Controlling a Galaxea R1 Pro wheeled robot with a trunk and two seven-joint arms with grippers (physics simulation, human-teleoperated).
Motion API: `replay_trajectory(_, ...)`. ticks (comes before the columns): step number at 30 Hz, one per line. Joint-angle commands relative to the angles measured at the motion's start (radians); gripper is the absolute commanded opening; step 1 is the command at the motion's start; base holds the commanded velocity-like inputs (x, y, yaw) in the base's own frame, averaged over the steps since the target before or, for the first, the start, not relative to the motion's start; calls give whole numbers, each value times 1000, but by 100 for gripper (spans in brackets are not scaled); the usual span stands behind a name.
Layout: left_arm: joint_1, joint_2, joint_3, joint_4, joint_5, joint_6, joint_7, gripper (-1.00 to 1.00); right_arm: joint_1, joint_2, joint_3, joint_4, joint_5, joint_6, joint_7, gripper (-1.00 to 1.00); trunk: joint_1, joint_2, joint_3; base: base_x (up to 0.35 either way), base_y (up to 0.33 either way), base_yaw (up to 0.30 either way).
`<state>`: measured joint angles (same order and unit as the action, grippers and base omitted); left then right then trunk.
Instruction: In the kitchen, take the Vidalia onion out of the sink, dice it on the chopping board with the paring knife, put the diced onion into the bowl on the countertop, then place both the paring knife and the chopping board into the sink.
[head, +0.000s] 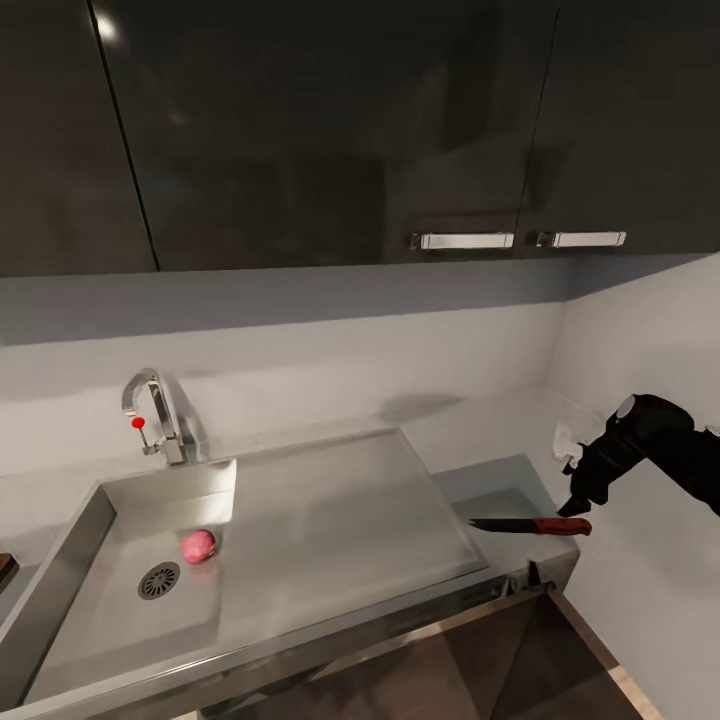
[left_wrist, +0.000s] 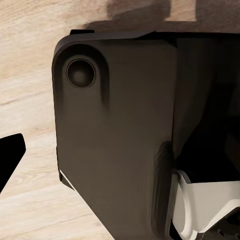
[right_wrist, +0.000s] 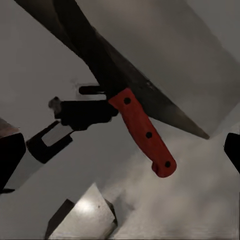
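1. The sink (head: 330, 520) serves as landmark: its basin holds a pinkish onion (head: 198, 545) just beside the round drain (head: 159, 580), and the chrome tap (head: 152, 412) with its red knob stands at the back rim.
2. Right of the sink's drainboard, the paring knife (head: 530, 525) lies flat on the grey bench (head: 500, 480), blade pointing toward the sink, orange-red handle away.
3. Further right, the right end effector (head: 572, 505) hovers just above the knife handle (right_wrist: 146, 132); its fingers stand spread apart, holding nothing.
4. The left end effector's state cannot be told; its wrist view faces the robot's dark body (left_wrist: 120, 140) above the wood floor (left_wrist: 25, 60).
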<state>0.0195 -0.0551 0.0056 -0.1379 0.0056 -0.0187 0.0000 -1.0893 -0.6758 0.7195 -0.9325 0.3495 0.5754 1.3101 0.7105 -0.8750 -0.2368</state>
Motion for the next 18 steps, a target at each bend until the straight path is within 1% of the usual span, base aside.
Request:
replay_trajectory(1,0,0,0,-2,1,-1,0,100,-1,-1,3,-2,16,4,16,100,0,-1,-1,0,0,0)
replay_trajectory(3,0,0,0,-2,1,-1,0,100,-1,-1,8,-2,36,-14,79,100,0,-1,-1,0,0,0)
replay_trajectory(5,0,0,0,-2,1,-1,0,100,-1,-1,11,-2,46,-23,107,100,0,-1,-1,0,0,0)
replay_trajectory(11,0,0,0,-2,1,-1,0,100,-1,-1,22,-2,54,-31,120,100,0,-1,-1,0,0,0)
replay_trajectory(15,0,0,0,-2,1,-1,0,100,-1,-2,71,-2,55,-32,121,100,0,-1,-1,35,0,0)
replay_trajectory(18,0,0,0,-2,1,-1,0,100,-1,-2,87,-1,56,-32,121,100,0,-1,-1,177,-5,0)
